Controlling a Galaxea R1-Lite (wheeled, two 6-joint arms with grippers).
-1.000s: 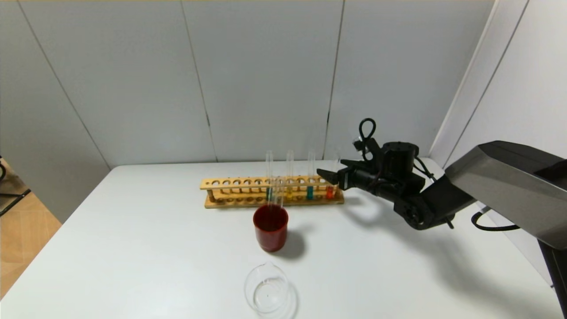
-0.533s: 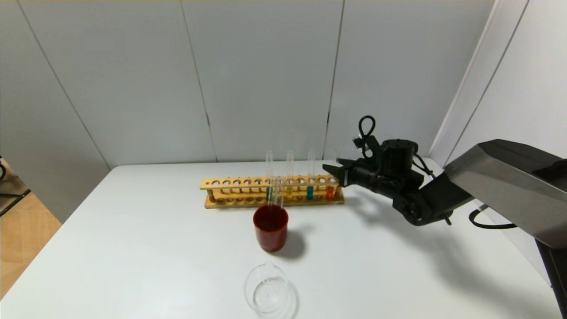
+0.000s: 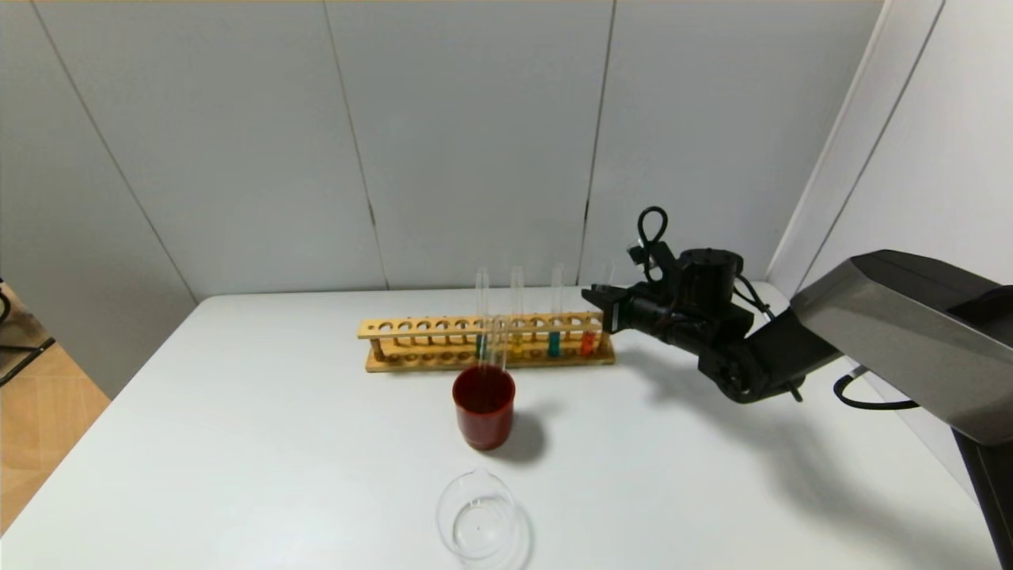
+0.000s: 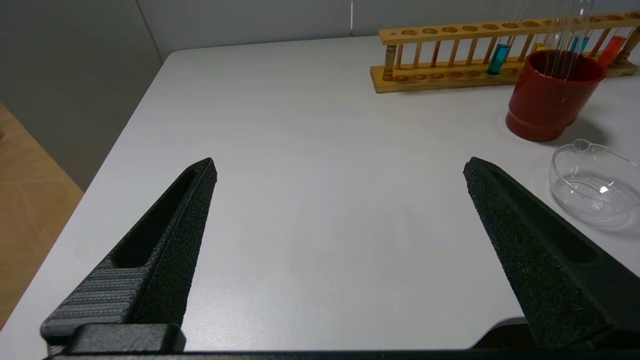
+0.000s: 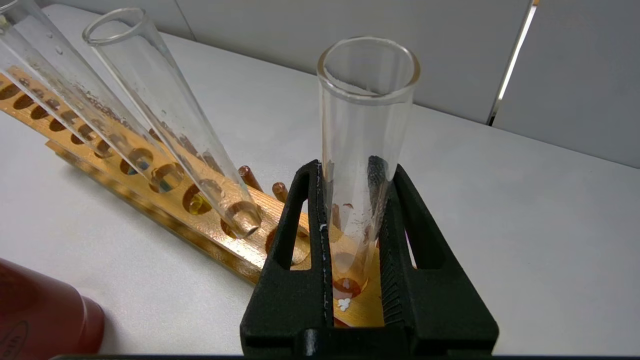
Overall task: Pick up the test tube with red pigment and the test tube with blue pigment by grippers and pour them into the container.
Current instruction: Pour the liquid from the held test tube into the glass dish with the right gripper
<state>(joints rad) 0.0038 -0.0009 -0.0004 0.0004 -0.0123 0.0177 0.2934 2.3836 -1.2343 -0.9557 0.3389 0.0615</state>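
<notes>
**Red tube gripped, not yet lifted**

At the rack's 3 o'clock end, the red tube is clamped between the right gripper's fingers, bottom in its hole. Blue tube sits just beside it, at 9 o'clock. Left gripper is parked, spread wide. A straight lift is probably needed next, then a carry to the beaker at 6 o'clock.
</notes>
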